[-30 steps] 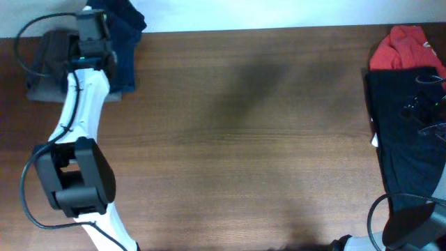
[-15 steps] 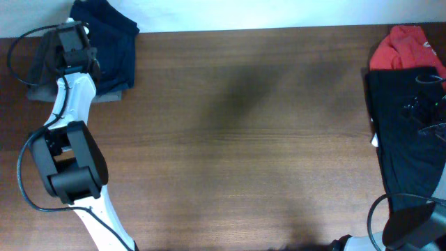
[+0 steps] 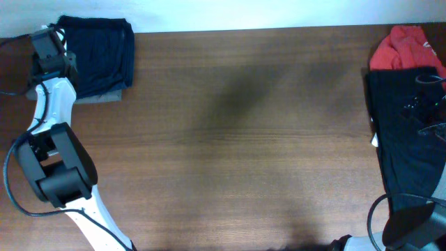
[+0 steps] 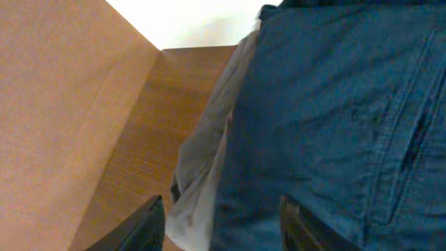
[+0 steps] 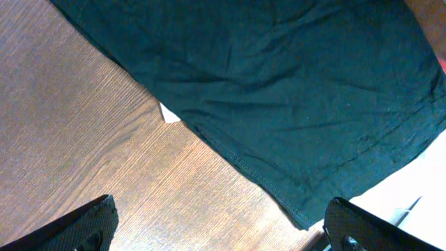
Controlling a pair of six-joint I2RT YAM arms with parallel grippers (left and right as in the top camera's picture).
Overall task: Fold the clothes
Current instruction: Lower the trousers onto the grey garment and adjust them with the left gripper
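Note:
A folded dark navy blue piece (image 3: pixel 99 54) lies on top of folded grey trousers (image 3: pixel 104 97) at the table's far left corner. In the left wrist view the navy denim (image 4: pixel 334 104) fills the right side, with the grey fabric (image 4: pixel 209 153) under its edge. My left gripper (image 3: pixel 47 43) (image 4: pixel 223 233) is open at the left edge of this stack and holds nothing. A red top (image 3: pixel 404 45) and a black piece (image 3: pixel 408 150) lie at the right edge. My right gripper (image 3: pixel 426 115) (image 5: pixel 223 230) is wide open above the black piece (image 5: pixel 279 84).
The brown wooden table (image 3: pixel 244 139) runs between the two piles. A white wall strip (image 3: pixel 279 14) borders the far edge. A small white tag (image 5: pixel 169 113) shows at the black piece's hem. A tan panel (image 4: pixel 63 104) stands left of the stack.
My left gripper has drawn left, off the navy piece, which now lies flat on the grey trousers. The right arm has not moved.

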